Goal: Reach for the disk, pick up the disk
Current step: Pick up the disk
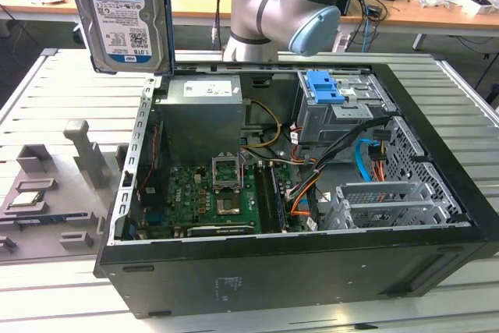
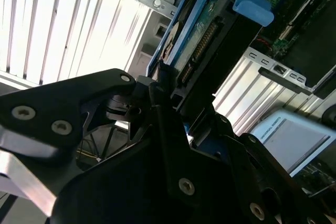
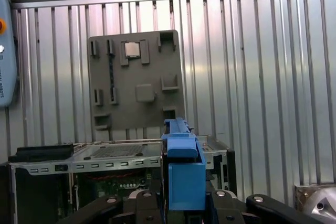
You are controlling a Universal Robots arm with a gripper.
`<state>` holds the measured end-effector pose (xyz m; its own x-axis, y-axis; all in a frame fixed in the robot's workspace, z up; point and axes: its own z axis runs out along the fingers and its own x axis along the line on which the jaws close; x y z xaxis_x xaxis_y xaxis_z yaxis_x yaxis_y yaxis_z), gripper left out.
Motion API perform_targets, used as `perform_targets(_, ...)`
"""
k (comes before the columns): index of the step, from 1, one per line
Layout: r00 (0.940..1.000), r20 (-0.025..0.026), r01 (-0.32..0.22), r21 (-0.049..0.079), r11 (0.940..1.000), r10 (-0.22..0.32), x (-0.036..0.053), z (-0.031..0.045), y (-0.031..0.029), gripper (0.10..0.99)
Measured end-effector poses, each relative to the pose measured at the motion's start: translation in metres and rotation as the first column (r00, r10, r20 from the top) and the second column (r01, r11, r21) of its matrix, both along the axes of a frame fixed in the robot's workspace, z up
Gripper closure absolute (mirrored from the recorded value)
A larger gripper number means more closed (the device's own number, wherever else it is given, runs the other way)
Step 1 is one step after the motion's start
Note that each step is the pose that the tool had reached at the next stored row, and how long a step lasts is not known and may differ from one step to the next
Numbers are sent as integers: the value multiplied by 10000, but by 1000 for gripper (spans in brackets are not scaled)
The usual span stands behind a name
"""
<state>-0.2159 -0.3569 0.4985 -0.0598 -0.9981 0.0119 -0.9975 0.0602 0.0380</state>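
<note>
Exterior view: flat silver-grey metal disk, blue-and-white label, blue plastic rail frame, held upright in air at exterior view's left, over far corner of open black computer case on grey slatted metal table

Second wrist view: black gripper clamped on disk, fingers against blue frame

First wrist view: disk's blue frame between gripper fingers; grey moulded fixture plate lying on table beyond
</note>
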Motion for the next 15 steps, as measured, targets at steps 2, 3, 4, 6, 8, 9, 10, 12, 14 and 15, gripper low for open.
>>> perform_targets(2, 10000, 0, 0, -3, 10000, 0, 18, -24, 0, 718)
perform_targets(3, 10000, 1, 1, -2, 10000, -1, 19, -32, 0, 718)
perform_targets(4, 10000, 0, -6, -3, 10000, 6, 21, -41, 0, 718)
perform_targets(6, 9989, -2, -476, -3, 9989, 476, 23, -45, -1, 718)
perform_targets(8, 9957, -1, -924, -3, 9957, 924, 23, -47, 0, 718)
perform_targets(9, 9944, -2, -1057, -3, 9944, 1057, 29, -47, 1, 718)
perform_targets(10, 9944, -3, -1057, -3, 9944, 1057, 30, -47, 1, 718)
perform_targets(12, 9944, -2, -1058, -3, 9944, 1058, 30, -47, 0, 718)
perform_targets(14, 9944, -2, -1059, -3, 9944, 1059, 31, -47, 0, 718)
perform_targets(15, 9943, -1, -1062, -3, 9943, 1062, 44, -48, 0, 718)
